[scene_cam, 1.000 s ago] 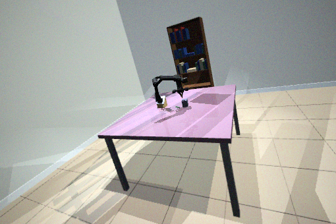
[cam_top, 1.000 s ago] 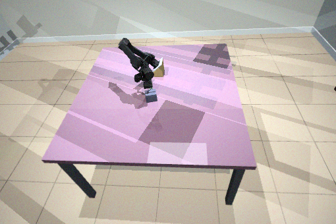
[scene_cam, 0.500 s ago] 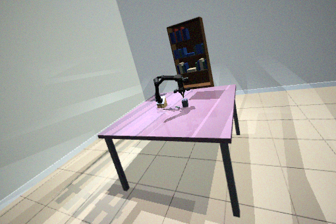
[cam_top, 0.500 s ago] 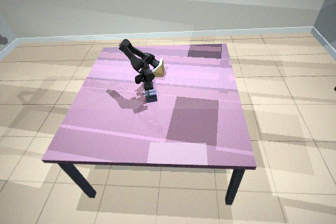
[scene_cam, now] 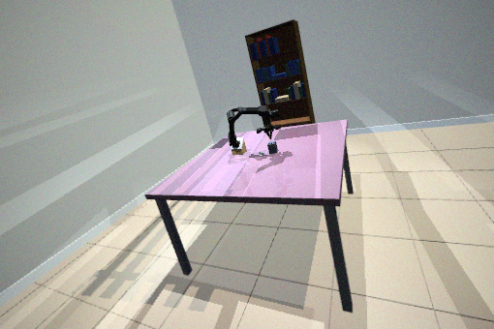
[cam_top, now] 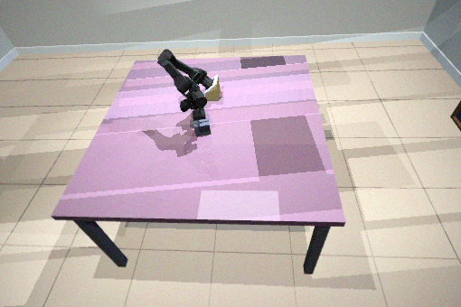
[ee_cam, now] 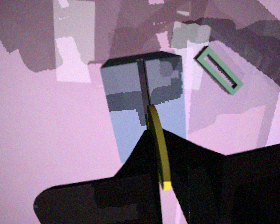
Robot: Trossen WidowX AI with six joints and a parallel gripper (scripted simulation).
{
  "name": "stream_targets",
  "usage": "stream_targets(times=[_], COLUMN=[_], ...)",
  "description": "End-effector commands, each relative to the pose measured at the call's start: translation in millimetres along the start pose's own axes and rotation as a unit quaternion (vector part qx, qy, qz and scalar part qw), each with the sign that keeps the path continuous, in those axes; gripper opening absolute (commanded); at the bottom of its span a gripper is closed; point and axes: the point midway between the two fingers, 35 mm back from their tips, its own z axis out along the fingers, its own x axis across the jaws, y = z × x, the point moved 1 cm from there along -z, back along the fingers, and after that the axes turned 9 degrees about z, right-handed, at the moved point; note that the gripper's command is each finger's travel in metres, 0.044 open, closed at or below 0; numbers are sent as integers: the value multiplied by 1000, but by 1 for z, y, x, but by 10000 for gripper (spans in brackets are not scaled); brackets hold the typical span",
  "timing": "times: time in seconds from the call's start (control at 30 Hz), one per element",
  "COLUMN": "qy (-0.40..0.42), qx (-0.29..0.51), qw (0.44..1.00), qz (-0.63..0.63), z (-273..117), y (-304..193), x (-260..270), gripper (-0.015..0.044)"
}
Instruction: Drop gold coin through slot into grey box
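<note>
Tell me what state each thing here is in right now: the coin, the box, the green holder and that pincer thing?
Gold coin: held on edge, above the box's slot.
Grey box: closed, slot in lid unobstructed.
Green holder: empty, lying on the table.
End effector: shut on the coin.
</note>
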Motion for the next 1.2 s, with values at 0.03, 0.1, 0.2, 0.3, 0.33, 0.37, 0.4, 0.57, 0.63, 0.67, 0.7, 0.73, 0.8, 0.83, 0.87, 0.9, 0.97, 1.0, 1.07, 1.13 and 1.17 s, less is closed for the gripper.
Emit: stream_targets(times=[0.03,0.1,0.2,0.3,0.33,0.37,0.4,0.57,0.63,0.67,0.7,0.73,0.8,0.83,0.87,0.9,0.97,1.0,1.07,1.13,1.17], qy=[-2,-2,-2,-2,-2,-2,-2,-2,-2,-2,-2,-2,-2,-2,-2,-2,-2,-2,-2,-2,-2], qx=[-2,-2,-2,-2,-2,-1,-1,0,0,0,0,0,0,0,0,0,0,0,0,0,-1], qw=[1000,1000,1000,1000,1000,1000,1000,1000,1000,1000,1000,1000,1000,1000,1000,1000,1000,1000,1000,1000,1000], qz=[-3,-2,-1,1,1,0,0,-1,-1,-1,-1,0,0,0,0,0,0,-1,-1,-1,-1], z=[3,3,2,1,0,1,1,1,1,2,2,3,4,5,5,6,7,7,8,9,9], y=[0,1,1,2,2,2,1,0,0,0,0,0,0,1,1,1,1,1,2,2,2], x=[0,-1,-1,-1,-1,-1,-1,-1,-1,-1,-1,-1,-1,-1,-1,-1,-1,-1,-1,-1,-1], gripper=[0,0,0,0,0,4,0,0,0,0,0,0,0,0,0,0,0,0,0,0,0])
